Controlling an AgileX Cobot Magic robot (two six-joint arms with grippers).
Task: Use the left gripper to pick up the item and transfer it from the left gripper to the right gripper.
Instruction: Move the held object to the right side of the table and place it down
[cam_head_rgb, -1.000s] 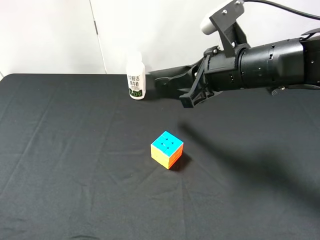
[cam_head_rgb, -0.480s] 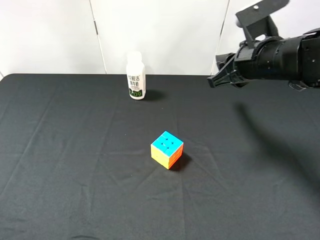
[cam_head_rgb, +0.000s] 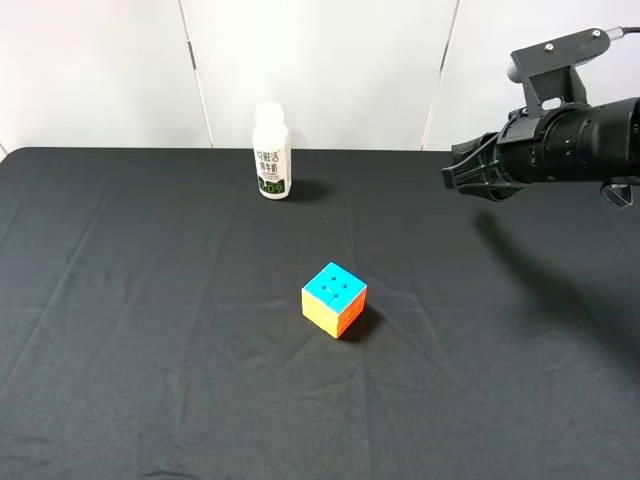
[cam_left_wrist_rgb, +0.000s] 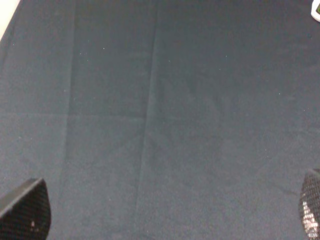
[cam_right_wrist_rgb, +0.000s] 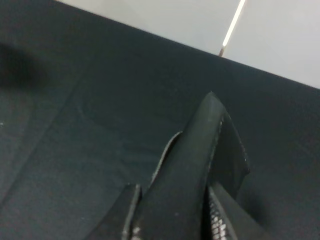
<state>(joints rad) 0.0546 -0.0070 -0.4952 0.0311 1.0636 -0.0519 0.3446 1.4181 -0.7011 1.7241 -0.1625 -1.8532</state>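
Right tool (cam_head_rgb: 448, 180) closed near right edge, cube (cam_head_rgb: 334, 299) central, bottle (cam_head_rgb: 271, 152) at rear

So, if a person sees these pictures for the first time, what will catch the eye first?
The bright colour cube stands out first, alone near the middle of the black cloth. Next come the white bottle, upright near the far edge of the cloth, and the right gripper, which hangs above the cloth on the right, away from both.

Cube (cam_head_rgb: 334, 299) at table (cam_head_rgb: 150, 350) centre, bottle (cam_head_rgb: 271, 152) behind it leftward, right hand (cam_head_rgb: 449, 178) well off to the right.
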